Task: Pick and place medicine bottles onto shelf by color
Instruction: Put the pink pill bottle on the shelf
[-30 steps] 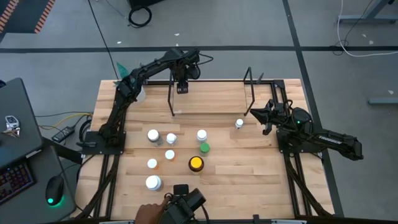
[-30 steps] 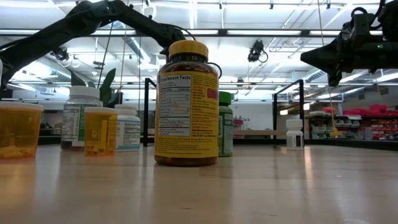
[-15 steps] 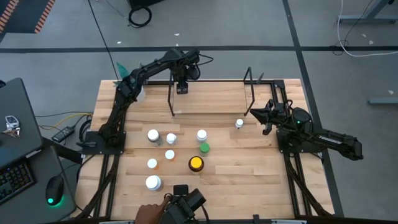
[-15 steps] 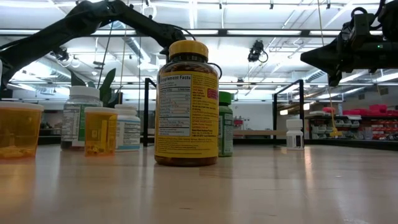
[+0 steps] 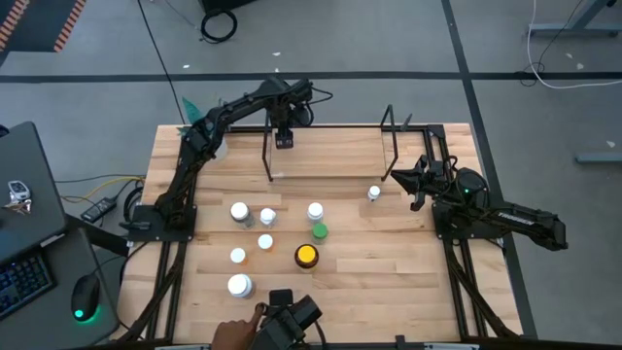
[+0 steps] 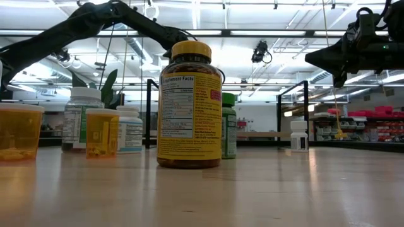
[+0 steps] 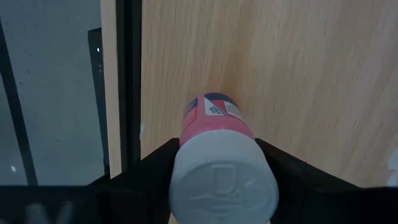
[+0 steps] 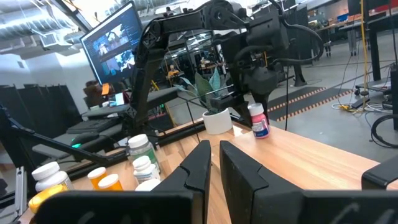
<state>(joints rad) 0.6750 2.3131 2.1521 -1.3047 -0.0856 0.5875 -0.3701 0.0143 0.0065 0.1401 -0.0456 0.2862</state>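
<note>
Two dark jointed arms, black cables looped along them, blunt black fingers (image 8: pixel 202 163).

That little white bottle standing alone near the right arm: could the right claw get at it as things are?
Probably yes. The small white bottle stands by itself on the bare tabletop, with nothing between it and the right claw, which is shut and empty and would need to open first.

The left gripper (image 5: pixel 284 137), holding a pink white-capped bottle (image 7: pixel 216 155) over the shelf (image 5: pixel 330 156), stayed almost still. In the low view its arm (image 6: pixel 76 28) barely moved.
</note>
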